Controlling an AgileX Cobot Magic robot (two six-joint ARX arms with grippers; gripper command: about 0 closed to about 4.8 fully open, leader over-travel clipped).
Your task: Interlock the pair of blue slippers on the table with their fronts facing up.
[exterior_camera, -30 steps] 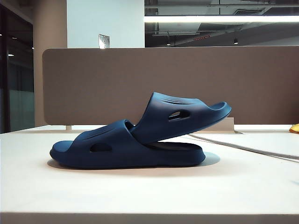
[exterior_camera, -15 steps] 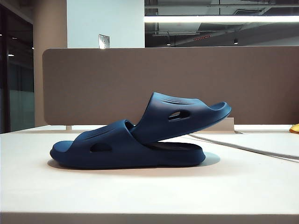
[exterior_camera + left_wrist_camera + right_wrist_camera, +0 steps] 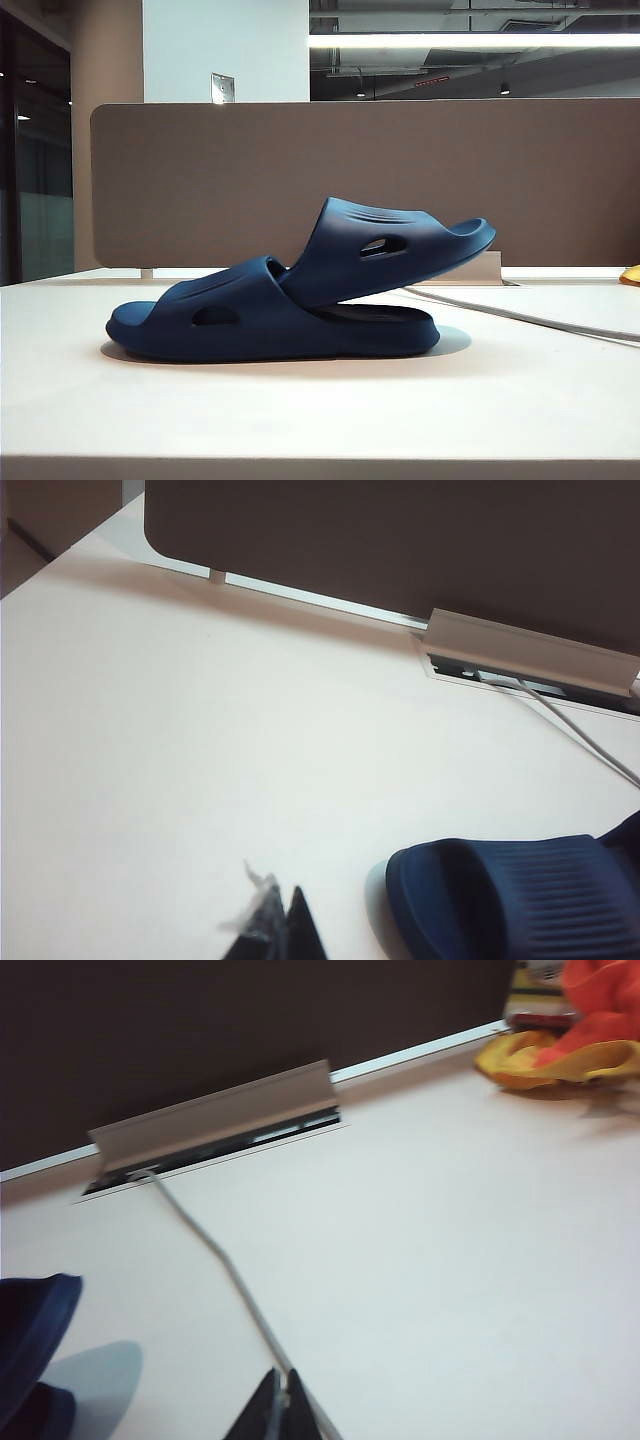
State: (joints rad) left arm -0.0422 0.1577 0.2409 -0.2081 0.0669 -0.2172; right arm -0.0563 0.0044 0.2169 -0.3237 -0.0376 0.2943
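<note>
In the exterior view the pair of blue slippers [image 3: 300, 295] sits in the middle of the frame on the table [image 3: 320, 420]: the lower slipper [image 3: 200, 322] lies flat with its open toe toward the left, and the upper slipper [image 3: 395, 250] is tucked under the lower one's strap and tilts up to the right, its toe end raised clear of the tabletop. Behind them stands a brown partition panel [image 3: 200, 180], and a grey cable [image 3: 530, 318] runs across the table at the right. No arm shows in this view. In the left wrist view the left gripper [image 3: 275, 930] is at the bottom edge, its dark fingers pressed together and holding nothing, just beside the toe of the lower slipper [image 3: 510, 900] at the lower right. In the right wrist view the right gripper [image 3: 278, 1410] is at the bottom centre, fingers likewise closed and empty, over the cable [image 3: 215, 1250]; a slipper edge [image 3: 35, 1330] shows at the lower left, and orange and yellow cloth [image 3: 575, 1030] lies at the upper right.
</note>
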